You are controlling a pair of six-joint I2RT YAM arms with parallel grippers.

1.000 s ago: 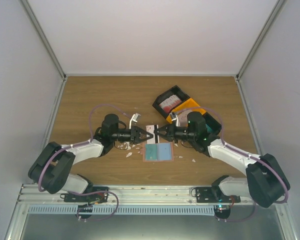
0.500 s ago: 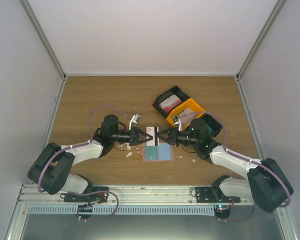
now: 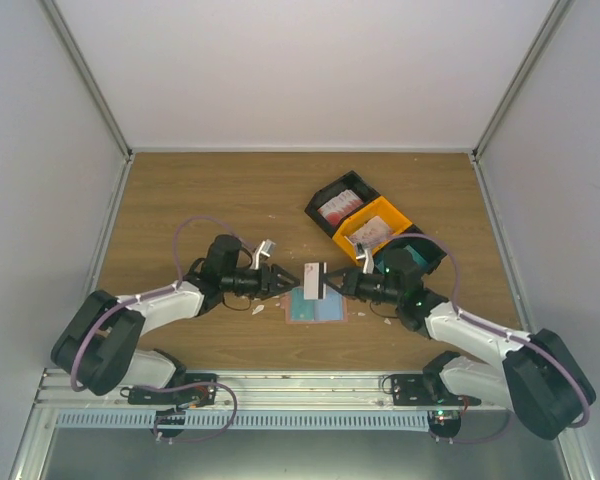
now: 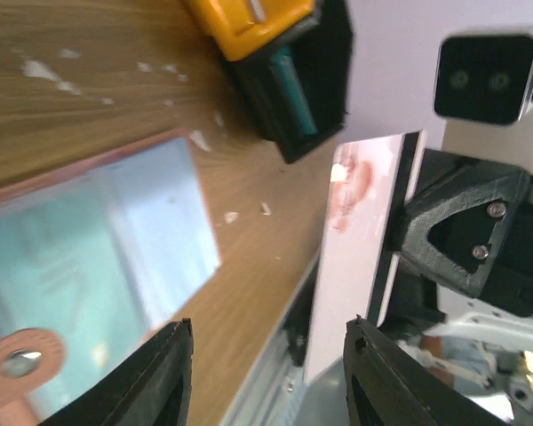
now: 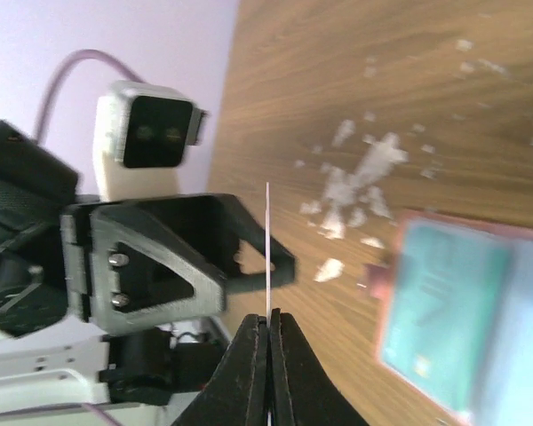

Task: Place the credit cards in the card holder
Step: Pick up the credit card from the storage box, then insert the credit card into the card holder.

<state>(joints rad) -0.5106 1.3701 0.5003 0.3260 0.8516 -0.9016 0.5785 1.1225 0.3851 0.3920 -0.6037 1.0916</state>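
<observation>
A whitish-pink credit card [image 3: 313, 281] with a dark stripe is held roughly flat just above the far edge of the open card holder [image 3: 315, 305], whose pale blue inside faces up. My right gripper [image 3: 332, 284] is shut on this card; in the right wrist view the card [image 5: 267, 240] shows as a thin line rising from the closed fingertips [image 5: 268, 324]. My left gripper [image 3: 281, 283] stands open just left of the card and is not touching it. In the left wrist view the card [image 4: 355, 266] is ahead of the open left gripper [image 4: 268, 324], and the holder [image 4: 89, 257] lies to the left.
Three bins stand behind the right arm: a black bin [image 3: 342, 203] with red-and-white cards, an orange bin [image 3: 372, 229] and a black bin [image 3: 417, 256] with teal cards. Small white scraps [image 3: 260, 308] lie on the wooden table [image 3: 180, 200] around the holder.
Both grippers held the card together a moment ago. The left gripper has opened and let go, drawing back left. The right gripper has carried the card nearer, down to the holder.
</observation>
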